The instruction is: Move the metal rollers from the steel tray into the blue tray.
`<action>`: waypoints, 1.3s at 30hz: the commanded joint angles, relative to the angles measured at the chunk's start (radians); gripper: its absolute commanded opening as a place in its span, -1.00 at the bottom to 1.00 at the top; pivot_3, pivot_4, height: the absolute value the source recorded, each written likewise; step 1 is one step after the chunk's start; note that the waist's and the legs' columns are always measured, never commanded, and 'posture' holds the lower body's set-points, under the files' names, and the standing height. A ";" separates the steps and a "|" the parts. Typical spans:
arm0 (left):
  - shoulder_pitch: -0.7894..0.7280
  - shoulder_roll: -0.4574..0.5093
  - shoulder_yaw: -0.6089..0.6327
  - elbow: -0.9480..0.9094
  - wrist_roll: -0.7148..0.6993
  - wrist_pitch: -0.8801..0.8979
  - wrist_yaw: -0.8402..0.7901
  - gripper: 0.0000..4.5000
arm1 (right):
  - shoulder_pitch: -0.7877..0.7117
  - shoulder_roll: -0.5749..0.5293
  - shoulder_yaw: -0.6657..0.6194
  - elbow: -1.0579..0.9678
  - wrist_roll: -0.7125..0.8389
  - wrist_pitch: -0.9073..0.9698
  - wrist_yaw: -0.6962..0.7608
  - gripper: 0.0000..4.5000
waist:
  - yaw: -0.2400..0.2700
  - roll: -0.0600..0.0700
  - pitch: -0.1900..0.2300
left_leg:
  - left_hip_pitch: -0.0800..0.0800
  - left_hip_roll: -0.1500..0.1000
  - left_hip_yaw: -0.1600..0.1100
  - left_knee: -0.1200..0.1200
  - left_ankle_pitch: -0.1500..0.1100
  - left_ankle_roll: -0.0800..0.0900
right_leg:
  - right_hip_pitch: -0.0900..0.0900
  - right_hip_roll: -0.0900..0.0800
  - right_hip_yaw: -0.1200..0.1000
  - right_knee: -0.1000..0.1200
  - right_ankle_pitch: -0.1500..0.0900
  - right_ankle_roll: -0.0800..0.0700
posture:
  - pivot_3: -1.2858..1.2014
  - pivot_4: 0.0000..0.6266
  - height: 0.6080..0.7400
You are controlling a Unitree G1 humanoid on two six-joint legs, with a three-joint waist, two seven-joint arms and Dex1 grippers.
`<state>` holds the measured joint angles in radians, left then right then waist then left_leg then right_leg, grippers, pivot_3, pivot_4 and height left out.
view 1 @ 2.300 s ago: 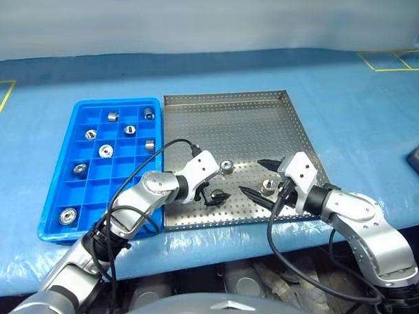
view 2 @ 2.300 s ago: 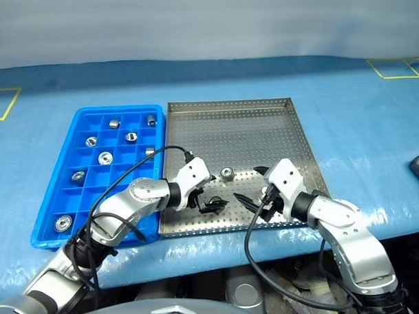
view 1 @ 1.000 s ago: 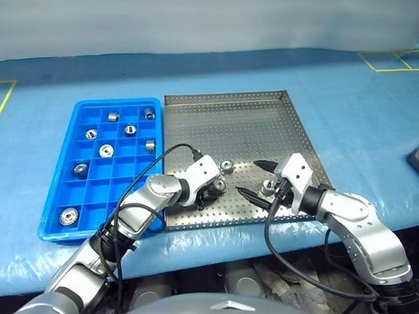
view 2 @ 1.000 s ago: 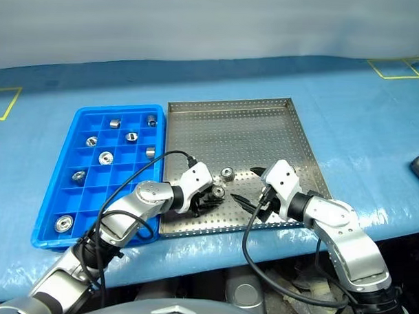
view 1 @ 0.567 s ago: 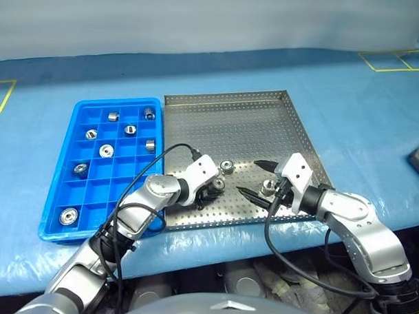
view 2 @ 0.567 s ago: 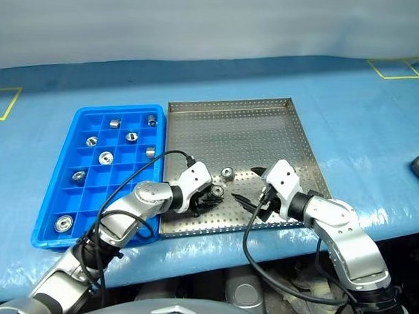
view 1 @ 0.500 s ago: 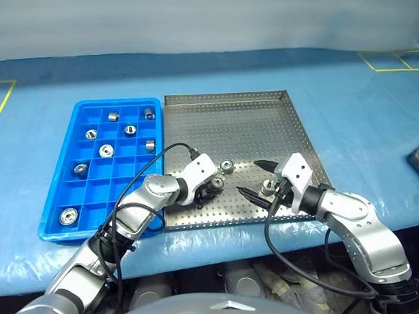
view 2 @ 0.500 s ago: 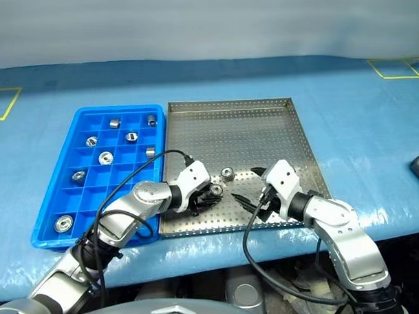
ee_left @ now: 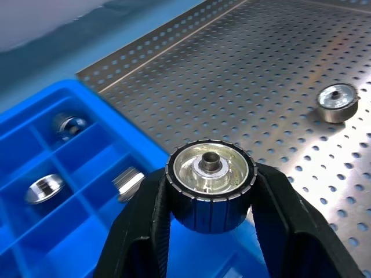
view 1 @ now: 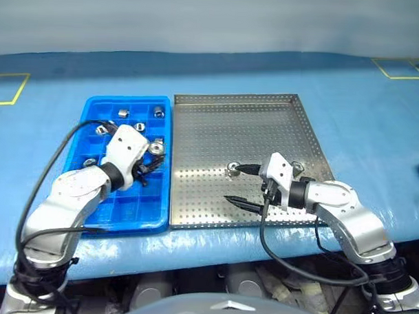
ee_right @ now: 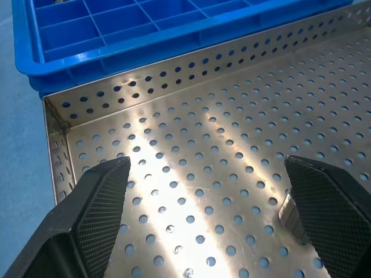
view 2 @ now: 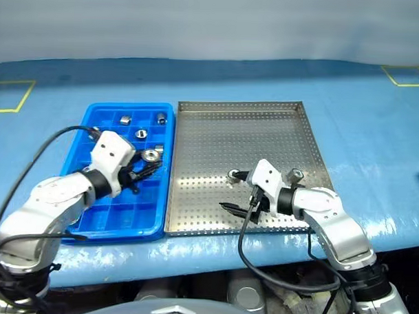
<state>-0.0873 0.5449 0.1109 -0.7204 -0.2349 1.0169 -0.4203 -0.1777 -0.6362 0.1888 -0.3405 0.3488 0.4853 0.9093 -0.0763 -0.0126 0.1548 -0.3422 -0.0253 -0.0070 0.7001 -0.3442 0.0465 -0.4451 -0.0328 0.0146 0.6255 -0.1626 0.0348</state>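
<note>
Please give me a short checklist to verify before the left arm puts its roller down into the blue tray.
1. Left gripper shut on the roller: ok.
2. Roller above the blue tray: ok.
3. Cell directly under the roller is free: cannot tell.
4. Right gripper open, apart from the left arm: ok.
5. Rollers left in the steel tray: two, one at the right gripper, another behind it: not ok, work remains.
</note>
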 commanded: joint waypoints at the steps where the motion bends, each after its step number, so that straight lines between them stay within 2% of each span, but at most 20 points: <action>1: 0.033 -0.033 0.067 -0.061 0.030 0.058 0.092 -0.25 | -0.053 0.014 0.013 0.025 -0.011 -0.038 0.026 1.00 | 0.019 0.000 0.000 | 0.000 -0.001 0.000 0.000 0.000 0.000 | 0.000 -0.001 -0.001 0.000 0.000 0.000 | 0.00 -0.52 1.00; 4: 0.097 -0.049 0.084 -0.099 0.049 0.097 0.137 -0.25 | -0.077 0.019 0.023 0.043 -0.018 -0.048 0.043 1.00 | 0.048 -0.001 0.000 | 0.000 -0.001 -0.001 0.000 0.000 0.000 | 0.000 -0.004 -0.002 0.000 0.000 0.000 | 0.02 -0.52 1.00; 10: 0.217 -0.090 0.131 -0.159 0.043 0.129 0.174 -0.25 | -0.095 0.023 0.027 0.058 -0.025 -0.054 0.057 1.00 | 0.072 -0.001 0.000 | -0.002 -0.002 -0.002 0.000 -0.002 0.002 | 0.000 -0.008 -0.006 -0.001 -0.001 -0.001 | 0.04 -0.52 1.00; 19: 0.205 -0.102 0.066 -0.089 0.038 0.092 0.184 -0.25 | -0.114 0.033 0.033 0.071 -0.037 -0.065 0.061 1.00 | 0.079 -0.001 0.000 | -0.001 -0.002 -0.003 0.000 0.000 -0.001 | 0.001 -0.008 -0.008 0.000 -0.005 -0.009 | 0.04 -0.52 1.00; 26: 0.188 -0.089 0.066 -0.076 0.044 0.063 0.187 0.78 | -0.096 0.027 0.015 0.050 -0.041 -0.062 0.047 1.00 | 0.075 -0.001 0.000 | -0.001 -0.002 -0.004 0.000 0.000 -0.001 | 0.001 -0.008 -0.008 0.000 -0.005 -0.009 | 0.02 -0.52 1.00; 30: 0.153 -0.125 0.102 -0.095 0.001 -0.016 0.160 0.78 | -0.088 0.032 -0.004 0.047 -0.043 -0.065 0.024 1.00 | 0.075 -0.001 0.000 | -0.001 -0.002 -0.004 0.000 0.000 -0.001 | 0.001 -0.008 -0.008 0.000 -0.005 -0.009 | 0.01 -0.52 1.00; 33: 0.128 -0.169 0.104 -0.134 -0.104 -0.102 0.077 0.78 | -0.104 0.049 -0.029 0.086 -0.064 -0.062 -0.033 1.00 | 0.072 -0.001 0.000 | -0.002 -0.002 -0.004 0.000 0.000 -0.001 | 0.001 -0.008 -0.008 0.000 -0.005 -0.009 | 0.01 -0.52 1.00; 35: 0.115 -0.161 0.062 -0.155 -0.147 -0.134 0.024 0.78 | -0.115 0.064 -0.043 0.120 -0.072 -0.041 -0.072 1.00 | 0.069 -0.001 0.000 | -0.002 -0.002 -0.003 0.000 0.000 -0.001 | 0.001 -0.008 -0.008 0.000 -0.005 -0.009 | 0.01 -0.52 1.00; 39: 0.083 -0.105 -0.073 -0.121 -0.130 -0.186 -0.029 0.78 | -0.128 0.081 -0.049 0.174 -0.064 -0.009 -0.092 1.00 | 0.065 0.000 0.000 | -0.001 -0.002 -0.003 0.000 0.000 -0.001 | 0.001 -0.008 -0.008 0.000 -0.005 -0.010 | 0.01 -0.52 1.00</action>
<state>0.0080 0.4285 0.0742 -0.8320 -0.3655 0.8677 -0.4278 -0.2929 -0.5610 0.1667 -0.1676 0.2741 0.4685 0.8257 -0.0110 -0.0129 0.1544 -0.3435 -0.0273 -0.0102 0.6999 -0.3440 0.0453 -0.4439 -0.0405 0.0066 0.6256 -0.1679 0.0251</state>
